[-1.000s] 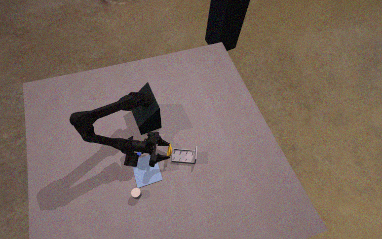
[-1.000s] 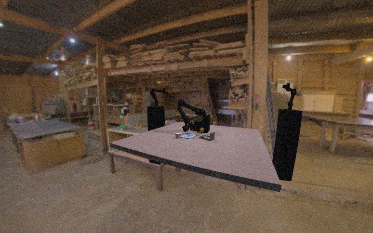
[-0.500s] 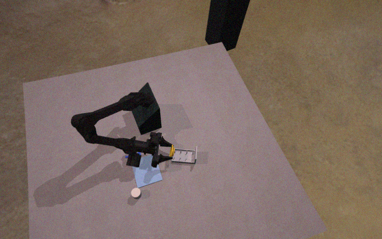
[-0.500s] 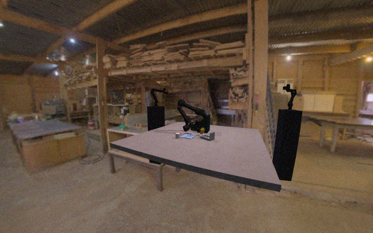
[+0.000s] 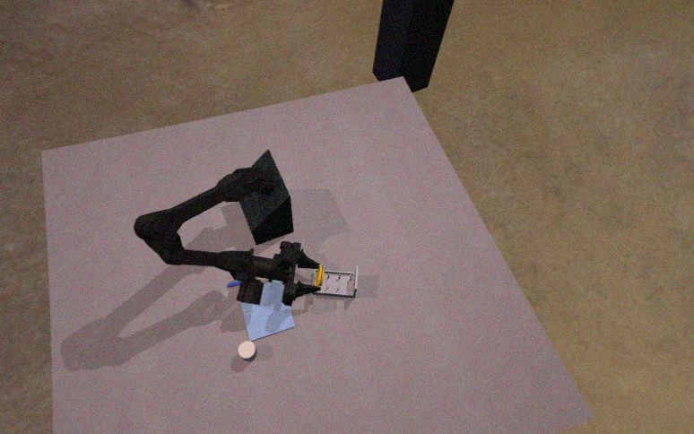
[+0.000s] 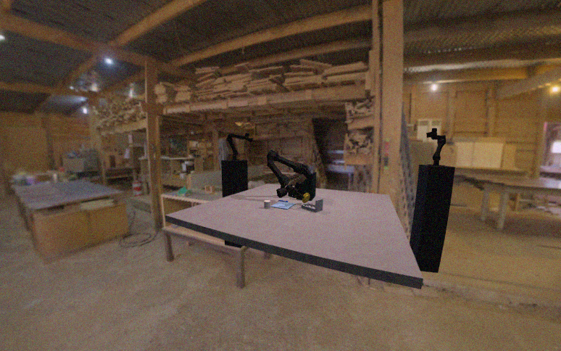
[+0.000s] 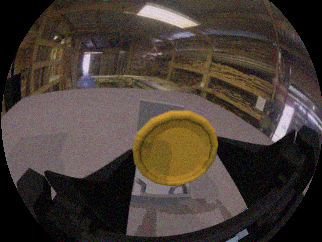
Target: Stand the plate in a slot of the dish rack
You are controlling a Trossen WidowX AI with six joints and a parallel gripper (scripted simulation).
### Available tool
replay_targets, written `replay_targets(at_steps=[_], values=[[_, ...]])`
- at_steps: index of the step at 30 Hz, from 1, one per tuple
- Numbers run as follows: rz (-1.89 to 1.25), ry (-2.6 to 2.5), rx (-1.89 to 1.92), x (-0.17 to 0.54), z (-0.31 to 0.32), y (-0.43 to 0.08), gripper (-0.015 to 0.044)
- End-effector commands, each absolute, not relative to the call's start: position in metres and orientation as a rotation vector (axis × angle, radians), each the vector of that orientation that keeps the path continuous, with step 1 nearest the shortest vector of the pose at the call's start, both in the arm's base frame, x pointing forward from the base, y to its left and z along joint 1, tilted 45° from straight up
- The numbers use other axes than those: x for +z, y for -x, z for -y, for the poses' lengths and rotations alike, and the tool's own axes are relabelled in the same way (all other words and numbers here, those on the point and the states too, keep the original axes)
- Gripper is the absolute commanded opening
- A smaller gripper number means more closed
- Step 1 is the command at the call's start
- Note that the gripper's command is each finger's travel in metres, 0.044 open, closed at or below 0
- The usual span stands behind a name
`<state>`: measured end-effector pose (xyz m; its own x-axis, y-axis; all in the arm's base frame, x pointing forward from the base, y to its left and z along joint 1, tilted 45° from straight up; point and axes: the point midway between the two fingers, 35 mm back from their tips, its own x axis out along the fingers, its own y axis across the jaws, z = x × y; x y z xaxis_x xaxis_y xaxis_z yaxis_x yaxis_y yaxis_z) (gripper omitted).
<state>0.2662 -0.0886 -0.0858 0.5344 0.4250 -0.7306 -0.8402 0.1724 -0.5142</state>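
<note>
The yellow plate (image 5: 319, 275) (image 6: 306, 197) (image 7: 176, 148) is held upright by its rim, on edge, between the two fingers. My gripper (image 5: 320, 277) (image 7: 175, 148) is shut on the plate, with one finger at each side of it. The grey dish rack (image 5: 335, 294) (image 6: 319, 205) (image 7: 161, 199) stands on the table under and just beyond the plate. In the top view the plate is over the rack's end nearest the arm, the end away from its tall end panel. In the exterior view the plate appears above the rack. The plate hides part of the rack in the wrist view.
A light blue mat (image 5: 266, 319) (image 6: 283, 205) lies beside the rack, under the wrist. A pale round cup or cylinder (image 5: 247, 350) (image 6: 267, 204) stands by the mat's corner. A blue item (image 5: 233, 283) lies by the mat. The dark block (image 5: 271, 204) stands at the arm's base.
</note>
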Motion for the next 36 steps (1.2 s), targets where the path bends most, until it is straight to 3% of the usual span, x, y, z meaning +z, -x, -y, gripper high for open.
replay_targets(at_steps=[1,36], values=[[-0.482,1.039,0.953,-0.091,0.084,-0.265,0.0],[-0.479,1.061,0.943,-0.111,0.085,-0.265,0.0]])
